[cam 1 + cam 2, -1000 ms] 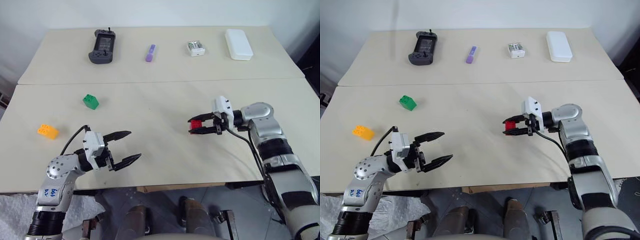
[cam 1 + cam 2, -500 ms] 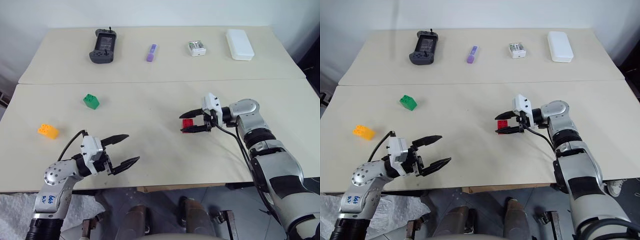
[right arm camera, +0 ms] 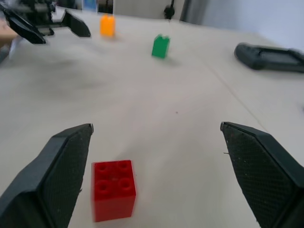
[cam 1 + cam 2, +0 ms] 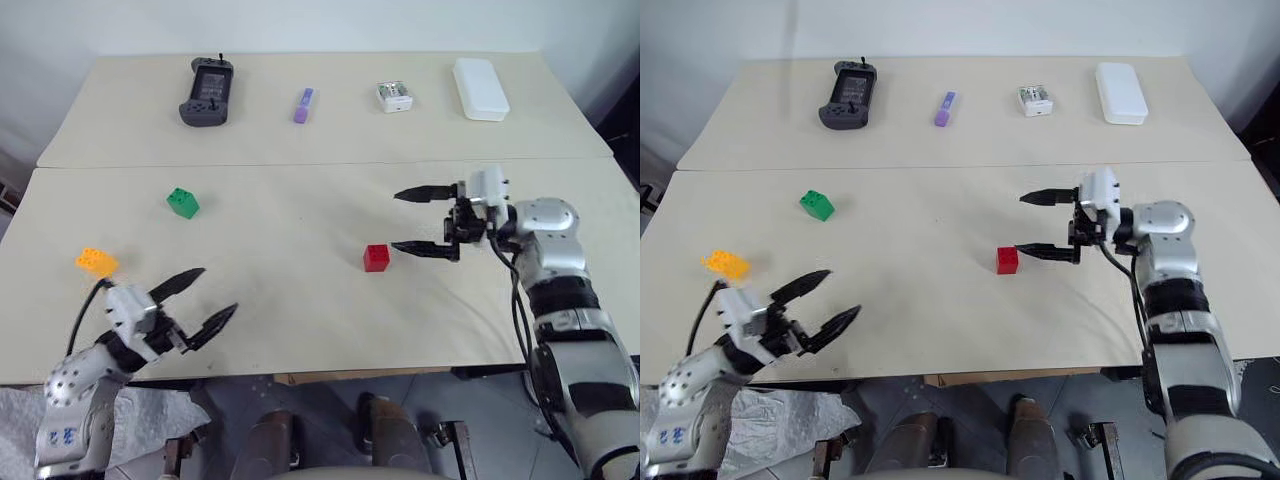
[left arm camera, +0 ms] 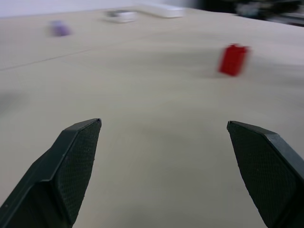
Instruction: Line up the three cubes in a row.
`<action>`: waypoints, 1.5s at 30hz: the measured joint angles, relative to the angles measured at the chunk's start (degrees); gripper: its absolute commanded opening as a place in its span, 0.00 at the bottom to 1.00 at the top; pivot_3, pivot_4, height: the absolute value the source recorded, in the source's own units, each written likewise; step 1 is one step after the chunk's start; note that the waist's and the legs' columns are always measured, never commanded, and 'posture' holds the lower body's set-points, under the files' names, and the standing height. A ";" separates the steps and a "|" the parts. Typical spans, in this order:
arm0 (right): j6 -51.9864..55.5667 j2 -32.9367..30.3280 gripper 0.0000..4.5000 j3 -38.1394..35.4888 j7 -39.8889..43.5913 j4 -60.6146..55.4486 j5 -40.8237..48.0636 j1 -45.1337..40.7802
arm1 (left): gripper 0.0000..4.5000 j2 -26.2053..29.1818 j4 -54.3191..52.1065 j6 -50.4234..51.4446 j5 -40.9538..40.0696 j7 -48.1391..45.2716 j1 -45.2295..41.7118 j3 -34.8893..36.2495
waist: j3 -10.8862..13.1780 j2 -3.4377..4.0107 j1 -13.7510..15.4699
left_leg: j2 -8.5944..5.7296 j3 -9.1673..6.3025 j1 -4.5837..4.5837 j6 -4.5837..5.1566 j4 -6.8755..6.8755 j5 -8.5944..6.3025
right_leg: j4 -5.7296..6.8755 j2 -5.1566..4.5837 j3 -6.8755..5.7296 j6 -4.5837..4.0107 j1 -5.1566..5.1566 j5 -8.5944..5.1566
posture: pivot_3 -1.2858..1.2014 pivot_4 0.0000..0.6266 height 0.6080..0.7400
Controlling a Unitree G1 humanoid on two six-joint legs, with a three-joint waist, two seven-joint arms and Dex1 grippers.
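Head views: red cube (image 4: 376,257) sits alone on the near table, studs up, roughly mid-table. Right gripper (image 4: 420,220) hangs just beside it on the right, pointing left across the table, fingers spread wide, nothing between them, not touching the cube. Reads as the red cube set down; the other two not yet brought in. Green cube (image 4: 182,202) lies well apart to the left, orange-yellow cube (image 4: 96,262) further left near the table edge. No row yet.

Left gripper (image 4: 191,302) is low at the near left edge, angled forward and rightward, fingers spread, empty. The orange-yellow cube is near it, just beyond. Likely next: the left arm goes for the orange-yellow or green cube and carries it toward the red one. That calls for swinging the gripper outward, since it now points away from both.

Left wrist view: both fingers (image 5: 71,166) wide apart over bare table; red cube ahead, far off.

Right wrist view: fingers (image 3: 61,166) wide; red cube close, inside the left one, free-standing. Green and orange-yellow cubes far beyond.
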 measured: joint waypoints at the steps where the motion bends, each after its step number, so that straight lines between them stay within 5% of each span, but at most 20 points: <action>1: 0.97 0.01 1.00 -1.16 -0.73 -2.42 1.25 2.41 | 1.00 -1.14 0.01 -0.54 -0.06 1.66 0.84 1.56 | 0.00 0.00 0.08 | 0.00 0.02 -0.01 0.00 0.00 0.00 | -0.01 0.00 0.00 0.00 0.00 0.00 | 0.52 0.24 1.00; 9: 9.55 1.73 1.00 -7.58 -12.75 -16.77 6.03 16.79 | 1.00 -11.06 -0.24 -3.42 -2.23 12.92 7.29 10.30 | -0.01 -0.06 0.88 | 0.03 0.10 0.06 0.00 0.00 -0.09 | -0.03 -0.03 0.08 0.02 0.01 0.01 | 0.52 0.24 1.00; 14: 4.60 1.67 1.00 -7.59 -11.29 -16.57 3.89 22.51 | 1.00 -13.39 1.37 -4.93 -5.04 16.16 10.43 15.21 | 0.00 -0.07 1.36 | 0.02 0.13 0.08 0.08 0.01 -0.13 | -0.06 -0.03 0.10 0.02 0.02 0.01 | 0.52 0.24 1.00; 25: 0.84 2.84 1.00 -7.02 -10.16 -15.51 3.25 20.54 | 1.00 -12.99 -2.66 -2.50 -7.14 18.74 9.13 13.37 | -0.01 -0.10 1.40 | 0.04 0.12 0.11 0.07 0.01 -0.15 | -0.05 -0.05 0.10 0.01 0.04 0.01 | 0.52 0.24 1.00; 33: 1.00 3.31 1.00 -6.22 -10.99 -15.76 3.15 18.88 | 1.00 4.90 -1.72 15.06 -1.20 27.43 -20.32 2.54 | -0.05 -0.09 2.51 | -0.10 0.11 0.22 0.05 0.06 -0.07 | 0.23 0.01 0.08 -0.01 0.09 0.02 | 0.52 0.24 1.00; 45: 2.30 3.58 1.00 -6.22 -14.28 -20.39 3.17 20.53 | 1.00 10.61 41.38 19.15 10.59 17.90 -51.95 -11.44 | -0.02 -0.14 1.28 | -0.06 0.30 0.19 0.07 -0.04 -0.08 | 0.13 0.11 -0.55 -0.02 0.02 0.01 | 0.52 0.24 1.00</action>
